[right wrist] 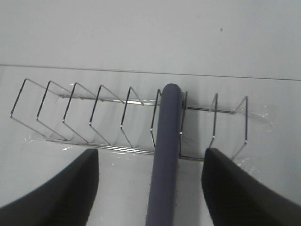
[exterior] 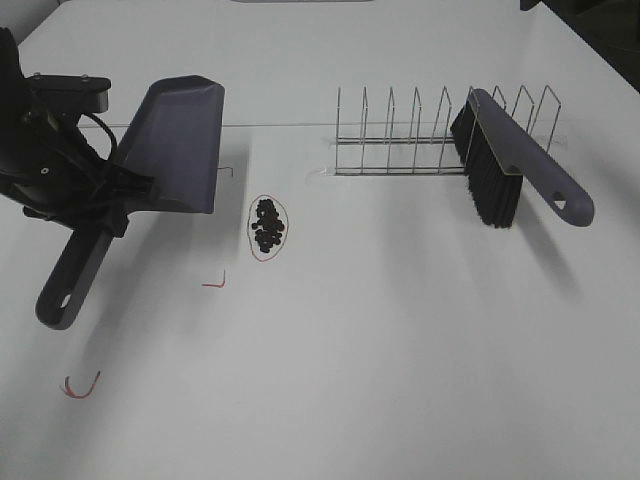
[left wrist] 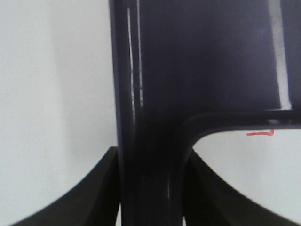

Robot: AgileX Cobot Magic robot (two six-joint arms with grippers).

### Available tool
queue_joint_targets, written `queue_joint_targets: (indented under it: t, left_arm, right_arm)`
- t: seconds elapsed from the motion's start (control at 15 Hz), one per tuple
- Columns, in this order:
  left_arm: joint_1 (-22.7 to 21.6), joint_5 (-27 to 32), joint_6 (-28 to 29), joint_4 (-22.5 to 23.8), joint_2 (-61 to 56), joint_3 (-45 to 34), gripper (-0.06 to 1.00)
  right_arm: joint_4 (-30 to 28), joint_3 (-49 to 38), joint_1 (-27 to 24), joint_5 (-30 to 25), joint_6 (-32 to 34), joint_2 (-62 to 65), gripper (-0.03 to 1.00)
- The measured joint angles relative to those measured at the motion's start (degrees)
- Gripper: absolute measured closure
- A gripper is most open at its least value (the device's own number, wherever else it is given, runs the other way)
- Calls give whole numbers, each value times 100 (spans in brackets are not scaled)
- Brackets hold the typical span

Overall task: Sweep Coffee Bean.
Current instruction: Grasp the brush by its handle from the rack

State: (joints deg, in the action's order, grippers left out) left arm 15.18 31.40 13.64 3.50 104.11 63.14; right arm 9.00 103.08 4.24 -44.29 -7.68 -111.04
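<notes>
Left claw [left wrist: 150,188] clenched on dustpan [exterior: 175,140]; right claw [right wrist: 150,188], released, should centre on brush [exterior: 520,165] handle before closing; beans [exterior: 268,225] beside dustpan.

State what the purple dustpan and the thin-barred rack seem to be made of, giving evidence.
The purple scoop-shaped dustpan: probably moulded plastic, smooth and glossy; light streaks run along it. The thin-barred silver rack: apparently metal wire, shiny, bent into loops.

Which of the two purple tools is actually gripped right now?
The dustpan: the left gripper has its jaws shut on the handle. The brush rests in the wire rack, with the right gripper jaws open, still short of its handle.
</notes>
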Motion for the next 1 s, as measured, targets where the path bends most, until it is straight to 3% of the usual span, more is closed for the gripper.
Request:
queue_joint_targets:
  t: [0.27,0.33,0.47,1.0]
  left_arm:
    - [0,0,0,0,0,0,58]
    - [0,0,0,0,0,0,58]
    - [0,0,0,0,0,0,58]
    - [0,0,-23,0,0,0,58]
  right_arm:
    - [-160,808,269,-831,160,-647,36]
    - [-258,1301,269,-1432,298,-1043,36]
    - [-493,1633,269,-1902,527,-1375,36]
    - [-619,1725,269,-2137,768,-1937,36]
